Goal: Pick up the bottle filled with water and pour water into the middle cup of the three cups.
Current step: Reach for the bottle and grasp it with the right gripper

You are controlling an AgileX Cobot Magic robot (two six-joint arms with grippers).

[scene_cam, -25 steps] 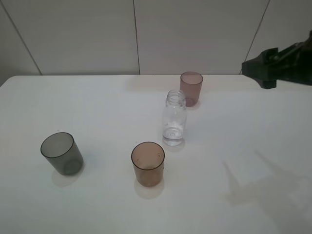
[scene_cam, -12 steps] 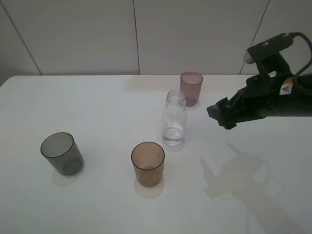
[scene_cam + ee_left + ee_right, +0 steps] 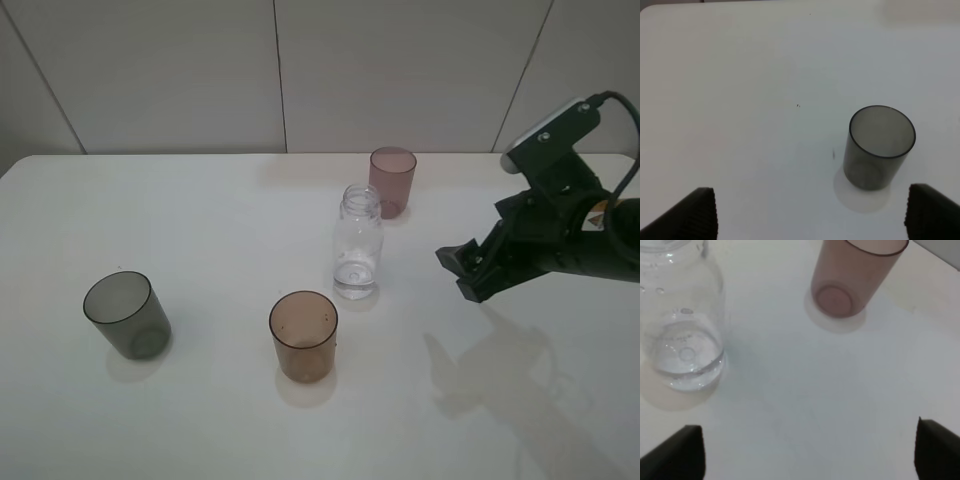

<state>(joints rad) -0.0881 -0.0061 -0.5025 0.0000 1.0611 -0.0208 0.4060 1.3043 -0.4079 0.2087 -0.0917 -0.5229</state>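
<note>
Your right fingers (image 3: 686, 452) are spread wide with nothing between them. They hang above the bench (image 3: 200, 220) to the right of the bottle (image 3: 357, 245), apart from it, with the tips turned toward it. Your left fingers (image 3: 699, 214) are spread too and hold nothing; the smoky grey cup (image 3: 880, 147) stands beyond them. The bottle is upright and uncapped, with a little water at its base. The middle cup (image 3: 303, 338), brown-amber, stands near the bottle, in front of it and slightly left. The mauve-pink cup (image 3: 392, 180) is just behind the bottle. The grey one is well apart from it, front-left.
</note>
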